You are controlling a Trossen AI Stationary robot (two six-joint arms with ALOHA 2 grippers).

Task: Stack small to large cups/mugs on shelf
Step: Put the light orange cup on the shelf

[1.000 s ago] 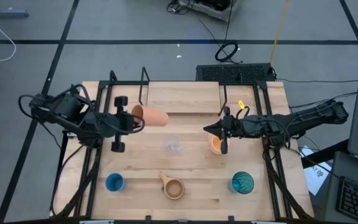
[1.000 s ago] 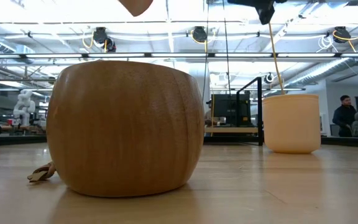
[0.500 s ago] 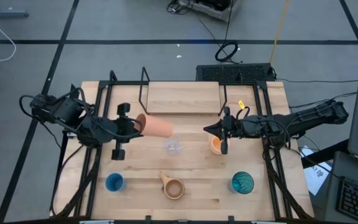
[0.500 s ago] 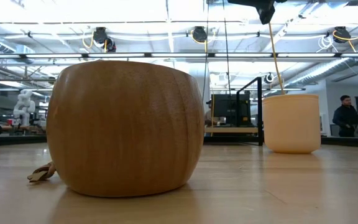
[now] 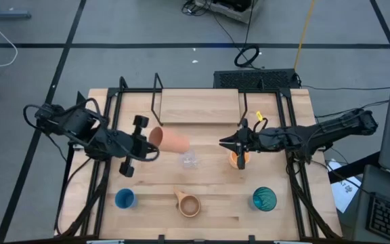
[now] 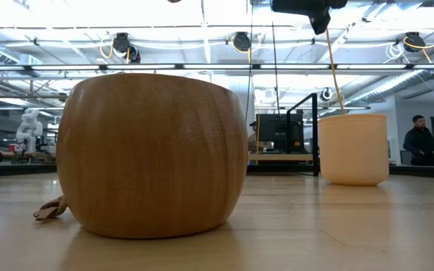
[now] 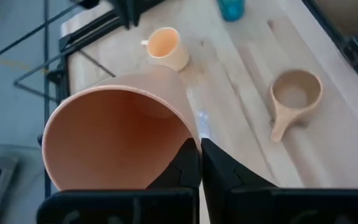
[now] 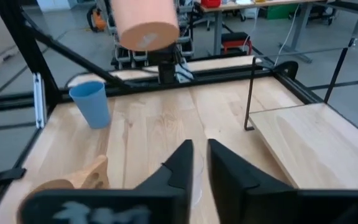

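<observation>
My left gripper [image 5: 150,139] is shut on an orange cup [image 5: 172,139] that lies on its side in the air over the table's middle left, near the shelf's front edge. The cup's base faces the right wrist camera [image 8: 145,25]. My right gripper [image 5: 223,142] hovers above and beside the second orange cup [image 5: 235,160], which stands upright on the table. Its fingers [image 8: 182,163] are shut but for a thin slit and hold nothing. The tiny clear cup [image 5: 190,160] stands between the two orange cups. The shelf [image 5: 198,106] stands at the far middle. My left gripper holds the orange cup by its rim [image 7: 190,138], the wall pinched with one finger inside the mouth and one outside. The fingers slant down from the table's left. The cup is lifted clear and lies sideways, its mouth toward the gripper and its base toward the table's right.
The blue cup [image 5: 124,198], tan handled mug [image 5: 189,204] and teal tumbler [image 5: 264,198] stand in a row near the front edge. Black frame rails run along both table sides. In the low view the tan mug [image 6: 153,154] fills the foreground, the orange cup [image 6: 353,149] behind it.
My left gripper has carried the orange cup away from the shelf's front, toward the table's near edge and a little to the right. It has turned slightly, and the cup has stayed on its side, clear of the table.
</observation>
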